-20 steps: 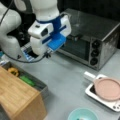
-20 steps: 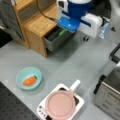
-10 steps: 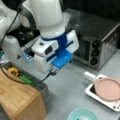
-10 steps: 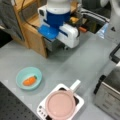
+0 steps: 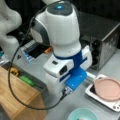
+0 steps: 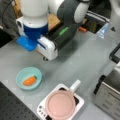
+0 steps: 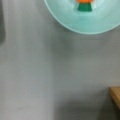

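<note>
Carrot-shaped orange toy with a green top (image 6: 30, 80) lies inside the round pale-teal bowl (image 6: 21, 74), which sits on the grey tabletop (image 6: 82, 60) at about eight o'clock in a front view. The wrist view shows the same toy (image 7: 84, 5) at twelve o'clock, resting in the bowl (image 7: 75, 25), with bare tabletop filling the rest and a wooden corner (image 7: 115, 96) at four o'clock.

As for how far the work stands, my judgement is that it is at an early stage: the toy rests untouched in its bowl, nothing is lifted, and the arm's white-and-blue wrist (image 6: 33, 32) hangs above the table at ten o'clock, up and apart from the bowl. Closing on the toy and lifting it would all remain to be done.

The gripper itself shows in both front views. In both front views the blue fingers show below the bulky wrist housing (image 5: 67, 67), and the wrist view shows no fingertips, but the claw is released. Nothing appears held or touched by it.

Around it: a round pink lid on a white square tray (image 6: 41, 110) at six o'clock in a front view, a dark metal toaster oven (image 5: 105, 42) at two o'clock, and a wooden drawer box (image 5: 17, 95) at eight o'clock holding a green piece (image 5: 27, 80).
</note>
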